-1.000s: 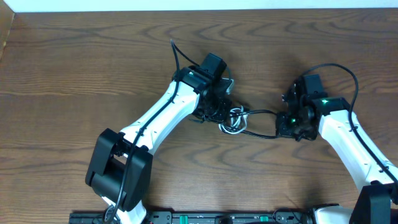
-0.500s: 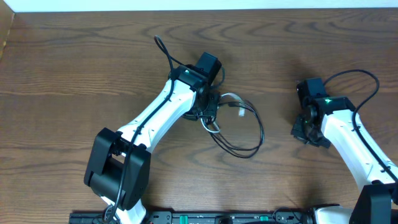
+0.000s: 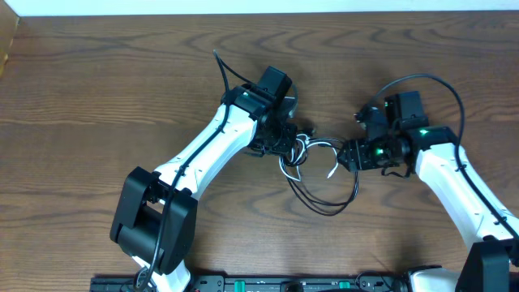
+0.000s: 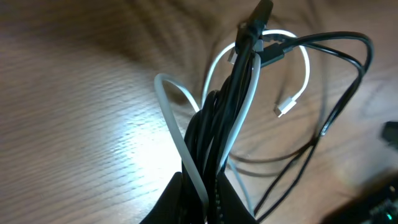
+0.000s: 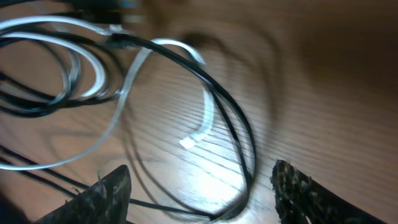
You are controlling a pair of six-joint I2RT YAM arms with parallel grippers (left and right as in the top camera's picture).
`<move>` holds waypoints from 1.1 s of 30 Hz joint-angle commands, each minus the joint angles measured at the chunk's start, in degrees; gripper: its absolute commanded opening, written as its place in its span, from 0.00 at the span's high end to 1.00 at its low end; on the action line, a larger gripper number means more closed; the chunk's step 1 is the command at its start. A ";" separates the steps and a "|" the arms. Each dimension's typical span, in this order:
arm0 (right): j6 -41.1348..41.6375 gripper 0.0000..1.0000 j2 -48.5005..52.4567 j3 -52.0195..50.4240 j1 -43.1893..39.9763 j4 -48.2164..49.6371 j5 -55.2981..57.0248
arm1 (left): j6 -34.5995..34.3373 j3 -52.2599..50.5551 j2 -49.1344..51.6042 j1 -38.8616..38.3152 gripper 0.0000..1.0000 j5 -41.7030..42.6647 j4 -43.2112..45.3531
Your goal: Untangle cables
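The cables (image 3: 303, 149) are a knot of thin black cords and one white cord at the table's middle, with black loops (image 3: 326, 204) spreading toward the front. My left gripper (image 3: 285, 144) is shut on the bundle; in the left wrist view the black and white cords (image 4: 231, 106) run up from between its closed fingers (image 4: 180, 200). The white cord's plug end (image 4: 283, 109) hangs loose above the wood. My right gripper (image 3: 347, 156) stands open just right of the knot. In its wrist view a black loop (image 5: 244, 163) and the white plug (image 5: 188, 142) lie between its spread fingers (image 5: 109, 194), not gripped.
The brown wooden table (image 3: 97, 97) stretches to both sides. The arms' own thick black wires (image 3: 223, 69) (image 3: 448, 89) arch up behind the left wrist and the right wrist. A black rail (image 3: 243, 284) runs along the front edge.
My right gripper has opened and swung back left to the knot after pulling away to the right. The black loop has shifted right and toward the front; the left gripper keeps its hold.
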 commanded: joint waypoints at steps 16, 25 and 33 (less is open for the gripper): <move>0.35 0.94 2.21 -12.70 3.30 13.90 14.69 | 4.42 0.46 -0.63 0.07 0.93 3.93 -0.92; 39.30 0.99 2.21 -12.70 -4.50 -4.37 43.23 | -0.17 0.46 -0.63 2.10 0.93 -9.51 -4.48; 32.48 0.12 2.19 -12.70 -8.52 -1.95 30.10 | -1.36 0.46 -0.66 4.63 0.92 -3.19 -1.25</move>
